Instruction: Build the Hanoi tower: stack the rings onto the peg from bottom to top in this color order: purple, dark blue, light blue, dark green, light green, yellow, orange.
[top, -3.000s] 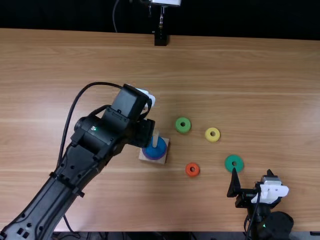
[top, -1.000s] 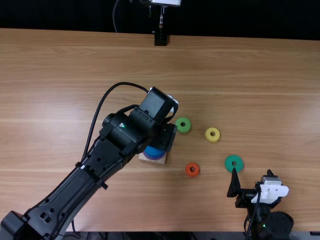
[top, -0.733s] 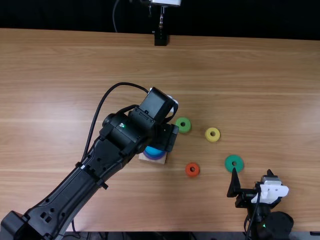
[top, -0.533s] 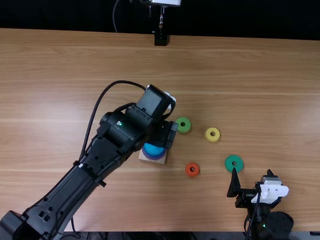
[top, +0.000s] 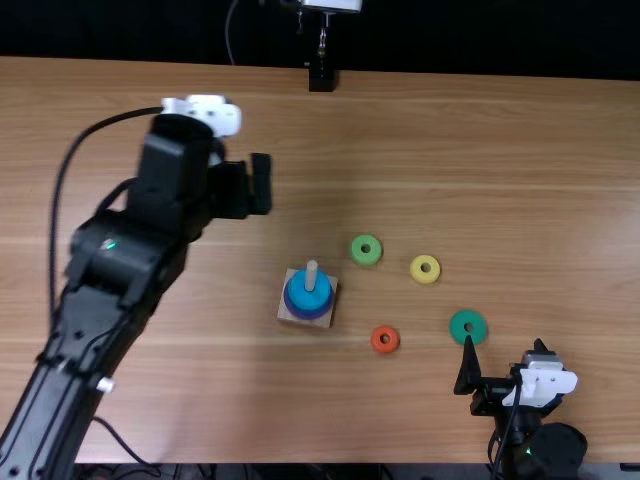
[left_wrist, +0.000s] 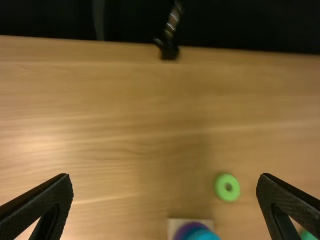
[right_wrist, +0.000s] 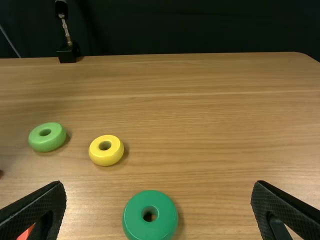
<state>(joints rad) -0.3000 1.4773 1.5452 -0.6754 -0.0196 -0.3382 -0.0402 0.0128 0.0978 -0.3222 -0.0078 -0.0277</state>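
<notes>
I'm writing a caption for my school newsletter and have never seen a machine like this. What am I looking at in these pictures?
These are two robot arms, left and right, at a wooden table. The top view looks steeply down from above the near edge. The other two look out from each arm's wrist, past the left gripper and right gripper.

A peg stands on a square base, with a light blue ring over darker colour. Loose on the table lie four rings: light green, yellow, orange and dark green. Both grippers are open and hold nothing.
</notes>
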